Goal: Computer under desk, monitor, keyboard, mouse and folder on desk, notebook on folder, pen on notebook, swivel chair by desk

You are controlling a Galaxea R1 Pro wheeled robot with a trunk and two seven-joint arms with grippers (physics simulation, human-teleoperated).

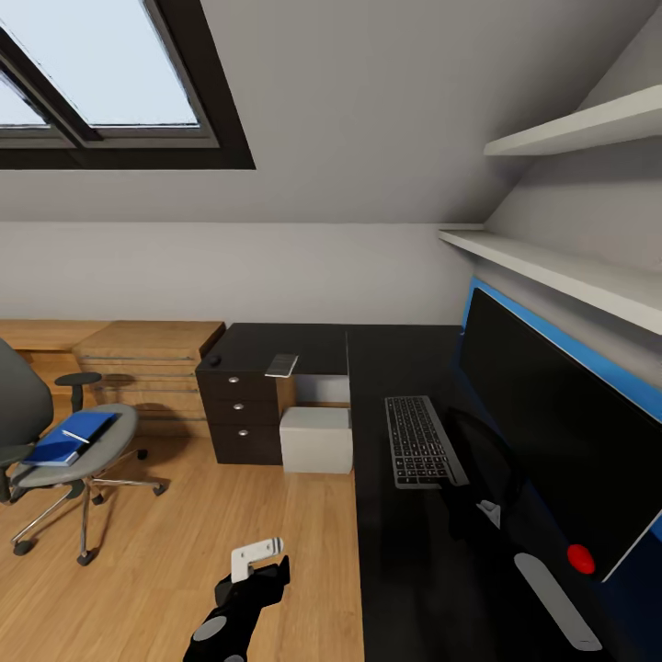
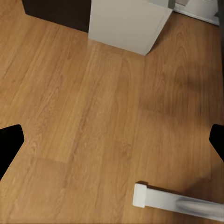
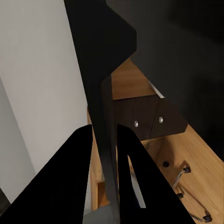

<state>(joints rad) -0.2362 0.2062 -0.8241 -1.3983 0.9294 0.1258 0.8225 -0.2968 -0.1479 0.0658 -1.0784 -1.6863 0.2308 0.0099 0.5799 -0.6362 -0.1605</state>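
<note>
Right gripper [image 3: 105,133] pinches the near end of the keyboard, beside the monitor: long, flat, thin and stiff, I'd judge, held by its end, while the left gripper [image 2: 112,140] hangs spread above the floor.

Evenly bright, daylight from the skylight [image 1: 101,74] at upper left. Soft shadows under the swivel chair [image 1: 69,450] and on the floor [image 2: 93,116] beside the computer [image 2: 128,23]. Black bench [image 1: 405,552] nearly featureless. Slight blur and stretching toward frame edges.
</note>
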